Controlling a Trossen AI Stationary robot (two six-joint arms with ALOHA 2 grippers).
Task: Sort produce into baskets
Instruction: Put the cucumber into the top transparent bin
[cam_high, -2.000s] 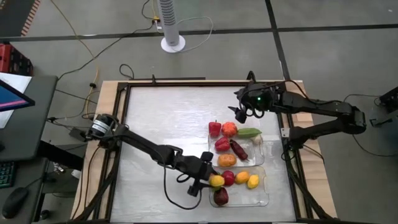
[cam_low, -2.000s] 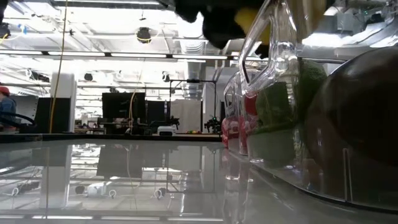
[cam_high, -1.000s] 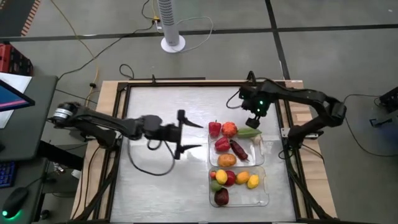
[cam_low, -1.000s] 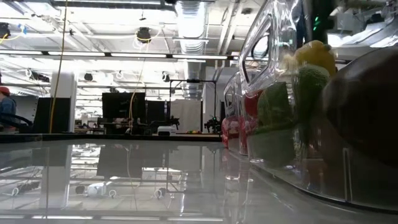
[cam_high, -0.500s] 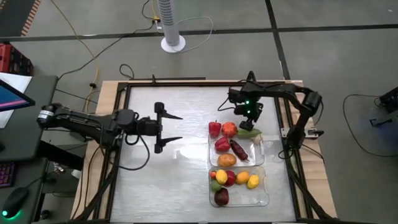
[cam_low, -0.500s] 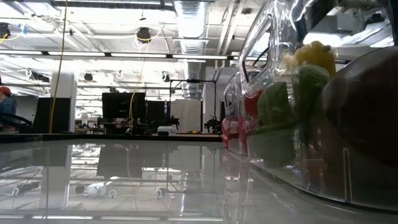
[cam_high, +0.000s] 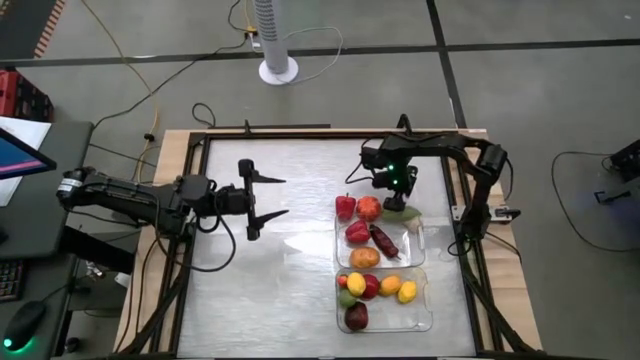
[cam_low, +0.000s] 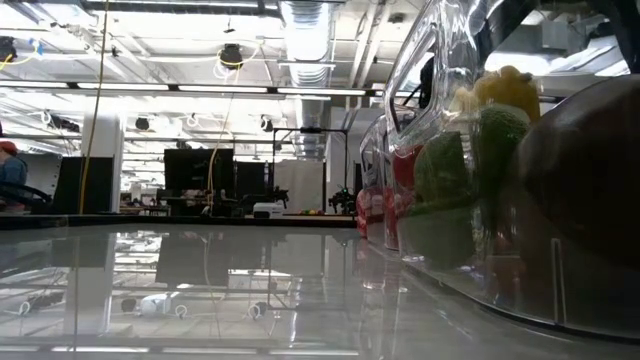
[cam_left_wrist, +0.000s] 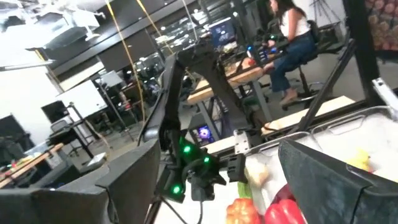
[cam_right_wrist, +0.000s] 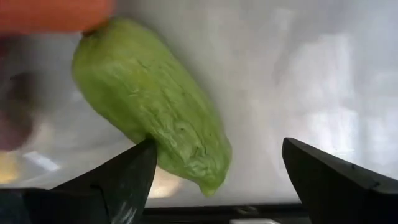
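Observation:
Two clear trays lie at the table's right: a far tray (cam_high: 418, 255) and a near tray (cam_high: 425, 318), both holding small toy fruits. A green pod-shaped vegetable (cam_high: 401, 212) (cam_right_wrist: 155, 99) lies by the far tray's far rim, next to an orange-red fruit (cam_high: 370, 208) and a red pepper (cam_high: 345, 207). I cannot tell whether the green vegetable is inside the tray. My right gripper (cam_high: 393, 186) (cam_right_wrist: 217, 180) is open just over it, with a finger on either side of its pointed end. My left gripper (cam_high: 262, 198) is open and empty over the table's middle left.
The near tray holds a yellow fruit (cam_high: 355, 283), a red one, an orange one, another yellow one and a dark maroon one (cam_high: 356, 316); it fills the right of the low view (cam_low: 560, 290). Bare tabletop (cam_high: 270, 280) lies to the left of the trays. People sit at desks beyond the table.
My left gripper, open, has drawn back from the trays toward the table's far edge and a little toward the left edge. My right gripper has come down over the green vegetable, as its arm folded in. The yellow fruit my left gripper held is now in the near tray.

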